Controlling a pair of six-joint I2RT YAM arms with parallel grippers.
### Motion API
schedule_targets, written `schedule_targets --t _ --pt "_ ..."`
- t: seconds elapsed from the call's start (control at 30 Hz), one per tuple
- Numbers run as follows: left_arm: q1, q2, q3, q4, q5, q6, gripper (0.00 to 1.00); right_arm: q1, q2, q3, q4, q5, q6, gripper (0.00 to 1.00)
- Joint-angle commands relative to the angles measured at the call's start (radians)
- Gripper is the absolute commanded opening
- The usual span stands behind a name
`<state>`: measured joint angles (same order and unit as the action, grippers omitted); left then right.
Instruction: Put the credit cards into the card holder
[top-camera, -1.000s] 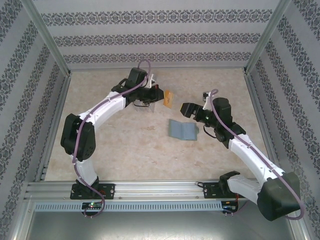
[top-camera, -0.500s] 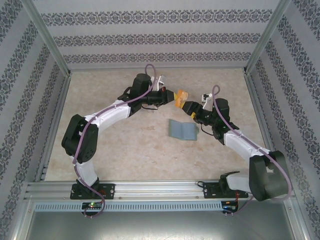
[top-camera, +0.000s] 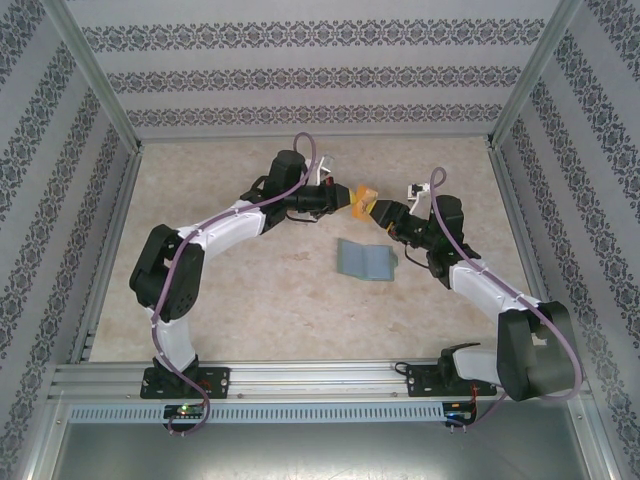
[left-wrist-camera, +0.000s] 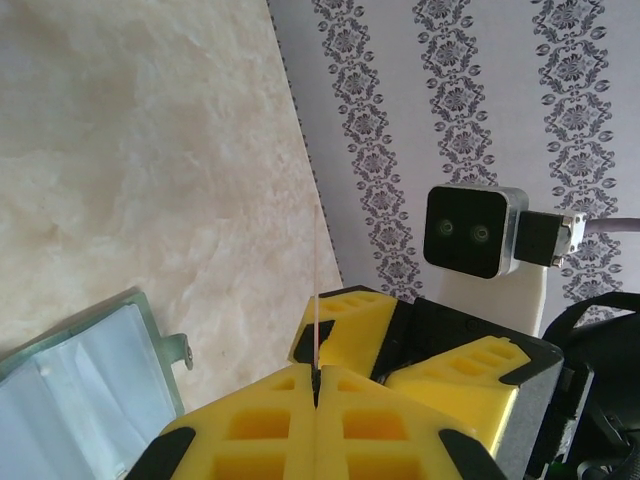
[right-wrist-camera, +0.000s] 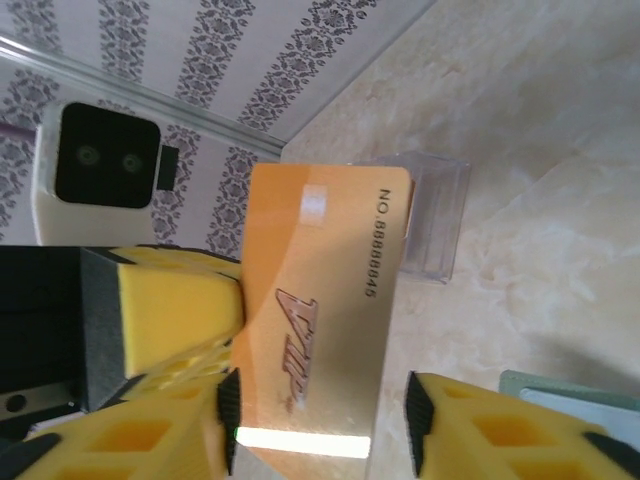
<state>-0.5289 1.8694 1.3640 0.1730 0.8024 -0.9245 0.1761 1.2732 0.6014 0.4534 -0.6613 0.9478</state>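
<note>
At left, clenched with the left gripper (top-camera: 340, 200) on one end of the thin orange-yellow plastic credit card (right-wrist-camera: 320, 320), aloft, seemingly offered for handover. Just below, lying open and flat, the sage-green folding card holder (top-camera: 365, 261), ready to receive. At right, straddling the card's free end with the right gripper (right-wrist-camera: 320, 430), jaws apart, not yet pinching.

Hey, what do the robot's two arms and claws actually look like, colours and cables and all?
The left arm and right arm are white shells with black joints, a purple cable along each. The left claw and right claw have blocky yellow fingers with recessed pockets. Each wrist carries a white camera box with a black face.
</note>
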Motion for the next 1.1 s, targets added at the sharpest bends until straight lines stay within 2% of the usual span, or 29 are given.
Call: schedule_targets --t 0.0,0.4,0.6,0.63,0.67,0.73,0.77,0.87,0.93,1.07 --pt "-0.010 0.027 0.040 0.045 0.037 -0.017 0.00 -0.018 -0.021 -0.005 0.037 -0.017 -0.001 0.41" --pt "-0.014 0.022 -0.005 0.080 0.042 -0.050 0.00 -0.024 -0.022 -0.001 0.031 -0.038 0.000 0.11" --pt "-0.013 0.029 -0.005 0.066 0.043 -0.034 0.01 -0.024 -0.023 -0.001 0.003 -0.056 -0.020 0.02" --pt "-0.013 0.033 0.003 0.049 0.039 -0.021 0.05 -0.025 -0.022 0.000 -0.015 -0.059 -0.032 0.01" --pt "-0.012 0.038 0.016 0.024 0.034 -0.005 0.13 -0.028 -0.021 0.003 -0.032 -0.062 -0.042 0.01" --pt "-0.010 0.050 0.050 -0.057 0.012 0.044 0.38 -0.040 -0.013 0.010 -0.092 -0.078 -0.074 0.00" --pt "-0.010 0.054 0.058 -0.088 0.001 0.071 0.44 -0.047 -0.006 0.012 -0.126 -0.085 -0.097 0.00" --pt "-0.012 0.041 0.060 -0.194 -0.066 0.183 0.51 -0.079 0.018 0.010 -0.242 -0.110 -0.181 0.00" --pt "-0.018 0.020 0.046 -0.294 -0.152 0.264 0.54 -0.097 0.030 0.004 -0.333 -0.117 -0.238 0.00" --pt "-0.022 0.011 -0.018 -0.385 -0.253 0.358 0.60 -0.101 0.071 0.018 -0.501 -0.103 -0.401 0.00"
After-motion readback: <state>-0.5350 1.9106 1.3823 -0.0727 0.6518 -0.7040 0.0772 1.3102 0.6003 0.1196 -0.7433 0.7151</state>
